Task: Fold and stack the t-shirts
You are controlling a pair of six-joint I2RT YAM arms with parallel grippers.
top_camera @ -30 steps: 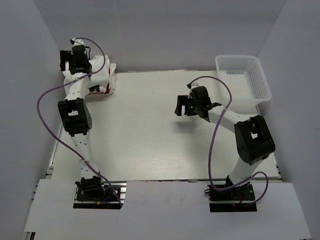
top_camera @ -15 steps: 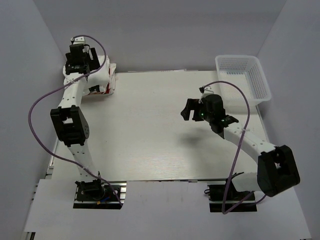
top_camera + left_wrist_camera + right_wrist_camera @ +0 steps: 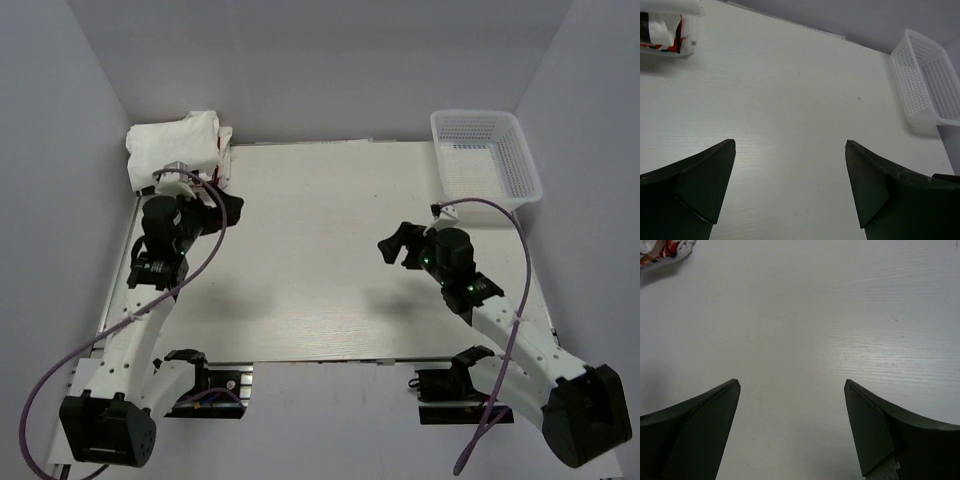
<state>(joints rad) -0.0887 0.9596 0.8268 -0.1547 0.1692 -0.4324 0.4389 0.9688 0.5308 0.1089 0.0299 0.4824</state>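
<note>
At the worktop's [image 3: 320,280] far-left corner, loosely stacked t-shirts [image 3: 178,147] could slump if the left hand [image 3: 213,203], open like the right hand [image 3: 394,243], brushes them

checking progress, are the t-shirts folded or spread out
Folded: the t-shirts sit as one compact stack at the table's far left corner.

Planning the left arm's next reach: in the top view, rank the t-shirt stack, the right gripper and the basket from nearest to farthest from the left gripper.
From the left gripper:
1. t-shirt stack, close by, in the far-left corner.
2. right gripper, well off to the right.
3. basket, in the far-right corner.
</note>
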